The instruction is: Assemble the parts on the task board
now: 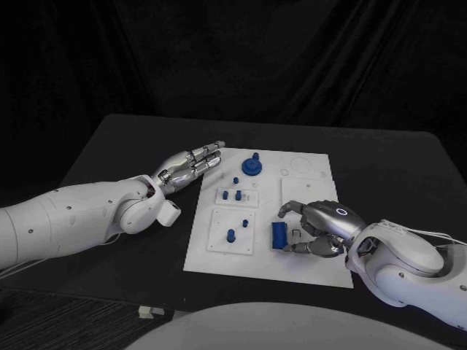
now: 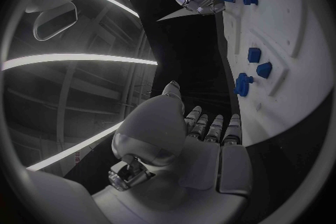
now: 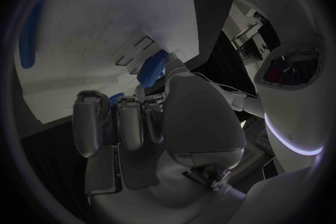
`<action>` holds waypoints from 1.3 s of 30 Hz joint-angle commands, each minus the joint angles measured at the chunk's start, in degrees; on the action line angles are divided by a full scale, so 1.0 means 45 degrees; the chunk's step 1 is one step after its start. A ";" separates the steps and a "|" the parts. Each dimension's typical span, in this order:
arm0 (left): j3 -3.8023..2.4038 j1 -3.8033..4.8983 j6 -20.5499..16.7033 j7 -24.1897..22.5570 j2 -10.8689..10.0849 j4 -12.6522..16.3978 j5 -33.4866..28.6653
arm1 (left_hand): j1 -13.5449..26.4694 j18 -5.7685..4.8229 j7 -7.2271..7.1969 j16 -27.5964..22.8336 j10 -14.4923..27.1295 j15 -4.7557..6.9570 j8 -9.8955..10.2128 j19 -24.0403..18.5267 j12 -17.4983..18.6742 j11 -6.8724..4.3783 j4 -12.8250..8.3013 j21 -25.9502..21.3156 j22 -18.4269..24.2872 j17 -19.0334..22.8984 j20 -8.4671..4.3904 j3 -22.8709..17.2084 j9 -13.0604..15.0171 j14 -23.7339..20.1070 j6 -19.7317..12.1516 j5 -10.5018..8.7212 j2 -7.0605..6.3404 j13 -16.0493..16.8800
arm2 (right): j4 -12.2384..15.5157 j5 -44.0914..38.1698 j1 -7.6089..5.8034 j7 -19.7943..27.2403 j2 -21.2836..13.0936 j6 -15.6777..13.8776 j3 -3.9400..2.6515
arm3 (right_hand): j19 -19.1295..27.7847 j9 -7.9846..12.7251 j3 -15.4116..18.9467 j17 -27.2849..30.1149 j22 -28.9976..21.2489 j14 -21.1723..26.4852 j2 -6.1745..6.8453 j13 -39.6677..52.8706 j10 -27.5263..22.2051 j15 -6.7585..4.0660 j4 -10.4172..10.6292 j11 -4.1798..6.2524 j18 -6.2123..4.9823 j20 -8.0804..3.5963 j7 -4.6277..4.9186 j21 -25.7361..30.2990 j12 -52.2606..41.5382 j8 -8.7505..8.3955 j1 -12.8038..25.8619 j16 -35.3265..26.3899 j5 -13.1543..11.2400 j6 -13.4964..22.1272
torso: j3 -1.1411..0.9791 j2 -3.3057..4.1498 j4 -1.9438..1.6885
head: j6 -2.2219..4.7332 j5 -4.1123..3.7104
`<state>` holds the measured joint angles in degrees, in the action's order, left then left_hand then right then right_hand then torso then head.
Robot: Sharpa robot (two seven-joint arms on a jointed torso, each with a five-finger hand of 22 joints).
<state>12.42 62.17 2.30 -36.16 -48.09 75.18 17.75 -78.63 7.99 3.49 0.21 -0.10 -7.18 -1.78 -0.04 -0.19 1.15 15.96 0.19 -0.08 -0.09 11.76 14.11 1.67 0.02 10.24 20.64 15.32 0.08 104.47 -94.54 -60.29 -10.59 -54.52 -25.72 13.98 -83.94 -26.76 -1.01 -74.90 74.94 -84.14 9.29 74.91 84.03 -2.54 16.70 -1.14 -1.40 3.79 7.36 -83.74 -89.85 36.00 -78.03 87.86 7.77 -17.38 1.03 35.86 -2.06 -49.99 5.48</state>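
The right hand (image 1: 319, 227) is above the near right part of the task board (image 1: 307, 266), fingers curled but holding nothing, just beside a blue block (image 1: 279, 234) lying on the board. The left hand (image 1: 193, 164) is at the board's far left edge, its fingers straight and close together, holding nothing. On the board, a blue round part with a knob (image 1: 252, 167) stands near this hand, two small blue pegs (image 1: 233, 195) are in the middle, and two blue pegs stand nearer.
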 commanded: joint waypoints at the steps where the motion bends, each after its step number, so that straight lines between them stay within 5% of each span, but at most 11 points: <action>1: -0.0012 -0.0021 0.0165 -0.0079 0.0018 0.0014 -0.0067 | -0.0078 0.0103 0.0052 -0.0046 0.0021 -0.0124 -0.0094 0.0009 0.0043 0.0121 -0.0024 -0.0042 0.0018 0.0020 0.0075 -0.0059 0.0016 -0.0005 0.0122 0.0077 0.0011 -0.0017 | 0.0046 -0.0502 0.0043 -0.0313 0.0028 -0.0341 -0.0003 | -0.0550 0.0022 0.0052 -0.2160 0.2821 -0.0989 0.0136 0.3354 0.1327 0.0094 0.0033 -0.0130 -0.0083 0.0066 0.0001 0.0054 -0.0033 0.0088 0.0028 -0.0085 -0.0082 0.0132 | -0.0002 -0.0009 0.0012 | -0.0003 -0.0007; 12: -0.0012 -0.0040 0.0211 -0.0045 0.0030 0.0001 -0.0067 | -0.0077 0.0103 0.0078 -0.0046 0.0021 -0.0130 -0.0105 0.0009 0.0043 0.0142 -0.0022 -0.0042 0.0018 0.0020 0.0079 -0.0061 0.0022 -0.0005 0.0159 0.0077 0.0013 -0.0017 | 0.0051 -0.0607 0.0151 -0.0347 0.0131 -0.0194 -0.0003 | -0.0535 0.0058 0.0391 -0.2148 0.2813 -0.0982 0.0628 0.3354 0.1327 0.0135 0.0080 -0.0173 -0.0091 0.0109 0.0043 0.0094 -0.0033 0.0730 0.0486 -0.0089 -0.0938 0.0493 | 0.0005 -0.0009 0.0010 | -0.0003 -0.0013; 16: -0.0012 -0.0048 0.0254 -0.0014 0.0032 -0.0003 -0.0067 | -0.0076 0.0102 0.0105 -0.0046 0.0021 -0.0137 -0.0114 0.0010 0.0043 0.0163 -0.0021 -0.0041 0.0016 0.0020 0.0086 -0.0062 0.0026 -0.0005 0.0192 0.0076 0.0015 -0.0017 | 0.0018 -0.0612 0.0220 -0.0373 0.0192 -0.0210 -0.0005 | -0.0542 0.0007 0.0237 -0.2141 0.2816 -0.0980 0.0387 0.3354 0.1327 0.0136 0.0054 -0.0171 -0.0089 0.0114 0.0035 0.0089 -0.0033 0.1141 0.0464 -0.0091 -0.0921 0.0336 | 0.0001 -0.0014 -0.0002 | -0.0003 -0.0016; 20: -0.0012 -0.0054 0.0272 0.0003 0.0028 -0.0002 -0.0067 | -0.0074 0.0101 0.0124 -0.0046 0.0021 -0.0146 -0.0122 0.0010 0.0043 0.0181 -0.0022 -0.0042 0.0017 0.0020 0.0092 -0.0058 0.0030 -0.0005 0.0226 0.0075 0.0005 -0.0017 | -0.0029 -0.0614 0.0246 -0.0379 0.0253 -0.0234 -0.0005 | -0.0542 -0.0158 -0.0077 -0.2145 0.2813 -0.0983 -0.0134 0.3354 0.1327 0.0104 -0.0017 -0.0131 -0.0093 0.0097 -0.0026 0.0105 -0.0033 0.1945 0.0255 -0.0087 -0.0185 0.0088 | -0.0003 -0.0008 -0.0013 | -0.0003 -0.0027; 26: -0.0012 -0.0060 0.0285 0.0019 0.0026 -0.0002 -0.0067 | -0.0071 0.0100 0.0149 -0.0046 0.0021 -0.0155 -0.0131 0.0011 0.0043 0.0202 -0.0021 -0.0041 0.0015 0.0020 0.0100 -0.0054 0.0034 -0.0005 0.0259 0.0074 -0.0002 -0.0017 | -0.0091 -0.0615 0.0261 -0.0314 0.0319 -0.0444 -0.0006 | -0.0552 -0.0344 -0.0175 -0.2165 0.2816 -0.0991 -0.0549 0.3354 0.1327 0.0056 -0.0167 -0.0073 -0.0091 0.0051 -0.0092 0.0105 -0.0033 0.2679 0.0050 -0.0077 0.0924 -0.0007 | 0.0001 0.0003 -0.0002 | -0.0003 -0.0008; 39: -0.0012 -0.0070 0.0326 0.0064 0.0048 -0.0017 -0.0067 | -0.0069 0.0099 0.0173 -0.0046 0.0021 -0.0163 -0.0134 0.0012 0.0043 0.0220 -0.0021 -0.0039 0.0012 0.0020 0.0107 -0.0056 0.0034 -0.0005 0.0267 0.0076 0.0000 -0.0017 | -0.0154 -0.0615 0.0270 -0.0172 0.0365 -0.0782 -0.0005 | -0.0573 -0.0185 -0.0254 -0.2163 0.2825 -0.0997 -0.1046 0.3354 0.1327 -0.0025 -0.0588 0.0014 -0.0085 -0.0030 -0.0171 0.0087 -0.0033 0.3185 -0.0134 -0.0077 0.3951 -0.0217 | -0.0005 0.0006 0.0000 | -0.0003 -0.0006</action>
<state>12.41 61.95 3.00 -35.39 -47.98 75.03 17.75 -78.63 7.98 4.21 0.21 0.12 -7.59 -1.99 -0.04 -0.19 1.74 15.96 0.19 -0.09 -0.08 11.76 14.11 1.77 0.02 10.96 20.64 15.32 0.05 103.79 -96.80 -59.23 -11.11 -52.88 -27.74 13.96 -83.94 -27.49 -2.17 -74.90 74.91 -83.94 5.08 74.95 84.04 -2.34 14.20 -1.54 -1.38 3.80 6.64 -83.53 -89.85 50.13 -78.27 87.64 25.18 -17.91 1.03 35.89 -2.04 -49.99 5.44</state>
